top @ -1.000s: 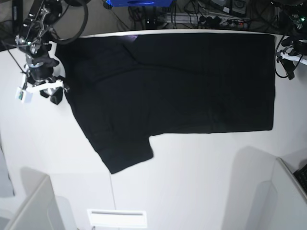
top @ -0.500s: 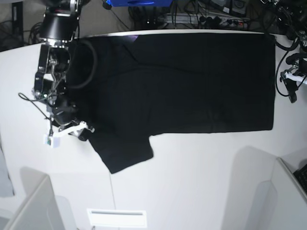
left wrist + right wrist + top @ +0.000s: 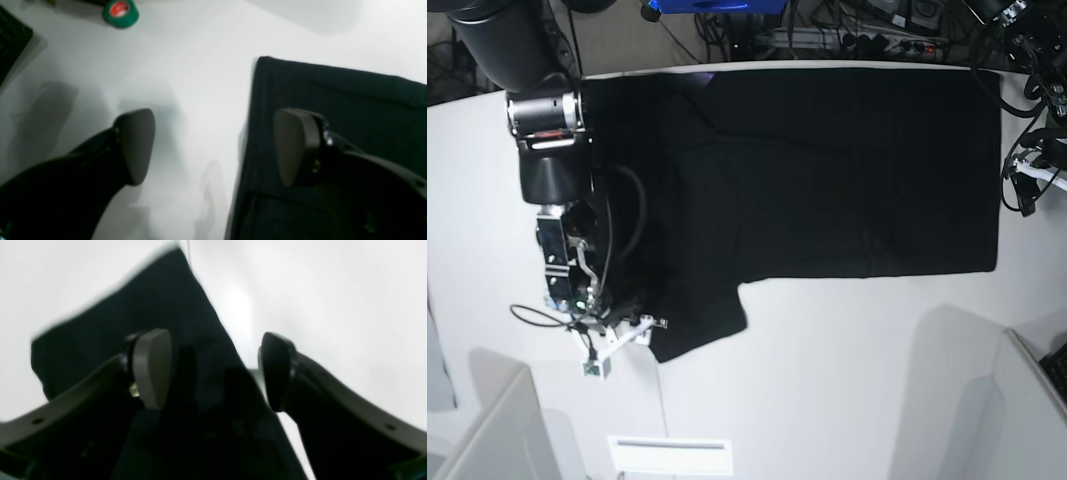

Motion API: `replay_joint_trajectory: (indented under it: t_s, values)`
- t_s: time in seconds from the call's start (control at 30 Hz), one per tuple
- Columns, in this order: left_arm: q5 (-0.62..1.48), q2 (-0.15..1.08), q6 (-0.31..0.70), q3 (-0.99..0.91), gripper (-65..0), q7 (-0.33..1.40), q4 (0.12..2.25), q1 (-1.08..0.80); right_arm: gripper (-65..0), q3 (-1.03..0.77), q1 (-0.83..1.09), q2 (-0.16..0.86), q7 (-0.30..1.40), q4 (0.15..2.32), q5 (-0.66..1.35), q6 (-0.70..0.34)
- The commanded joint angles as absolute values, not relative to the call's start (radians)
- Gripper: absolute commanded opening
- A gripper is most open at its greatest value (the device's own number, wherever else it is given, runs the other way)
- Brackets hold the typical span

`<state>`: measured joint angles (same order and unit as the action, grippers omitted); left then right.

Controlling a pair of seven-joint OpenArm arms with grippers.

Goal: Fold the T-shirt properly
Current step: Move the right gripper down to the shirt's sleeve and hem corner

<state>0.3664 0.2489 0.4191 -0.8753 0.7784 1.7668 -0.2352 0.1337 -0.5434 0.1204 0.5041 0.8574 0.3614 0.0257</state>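
The black T-shirt [image 3: 827, 170] lies spread flat on the white table [image 3: 847, 370], with one short sleeve [image 3: 697, 325] sticking out toward the front left. My right gripper [image 3: 642, 335] hovers at that sleeve. In the right wrist view the right gripper [image 3: 213, 370] is open, one pad [image 3: 151, 368] over the cloth [image 3: 186, 323] and the other past its edge. My left gripper [image 3: 1027, 195] is at the shirt's right edge. It [image 3: 213, 146] is open, one finger [image 3: 136, 143] over bare table and the other above the hem corner [image 3: 333, 100].
A green tape roll [image 3: 120, 11] and a dark keyboard-like object [image 3: 10, 50] lie on the table beyond the left gripper. Cables [image 3: 877, 35] run behind the table's back edge. Grey partitions [image 3: 497, 430] and a white tray [image 3: 670, 455] stand at the front left.
My right arm has swept from the shirt's upper left corner down its left side to the lower sleeve, and its jaws have widened. The left gripper drifted slightly along the right edge.
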Motion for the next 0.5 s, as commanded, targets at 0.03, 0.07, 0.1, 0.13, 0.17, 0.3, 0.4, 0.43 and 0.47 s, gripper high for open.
replay_joint_trajectory:
  t_s: [0.03,0.07,0.1,0.13,0.17,0.3,0.4,0.43,0.47]
  values:
    - [0.374,0.266,0.417,-0.880,-11.8,0.754,1.785,-0.229,-23.7,0.145,-0.593,0.130,0.463,0.814,0.360,0.027]
    - [0.374,0.266,0.417,-0.880,-11.8,0.754,1.782,-0.229,-23.6,0.147,-0.602,0.130,0.455,0.786,0.360,0.027]
    - [0.374,0.266,0.417,-0.880,-11.8,0.754,1.773,-0.229,-23.6,0.147,-0.615,0.130,0.444,0.756,0.360,0.027]
    - [0.374,0.266,0.417,-0.880,-11.8,0.754,1.765,-0.229,-23.4,0.147,-0.624,0.130,0.432,0.733,0.360,0.027]
    - [0.374,0.268,0.417,-0.880,-11.8,0.753,1.758,-0.228,-23.3,0.148,-0.631,0.130,0.418,0.705,0.360,0.027]
    - [0.374,0.268,0.417,-0.880,-11.8,0.753,1.727,-0.200,-23.1,0.148,-0.641,0.130,0.371,0.631,0.360,0.005]
    - [0.374,0.268,0.417,-0.880,-11.8,0.753,1.707,-0.197,-23.9,0.148,-0.638,0.130,0.367,0.608,0.360,-0.084]
    - [0.374,0.268,0.417,-0.878,-11.8,0.753,1.705,-0.189,-23.9,0.148,-0.636,0.130,0.367,0.602,0.360,-0.107]
    - [0.374,0.268,0.417,-0.878,-11.8,0.753,1.705,-0.185,-24.0,0.148,-0.634,0.130,0.367,0.595,0.360,-0.122]
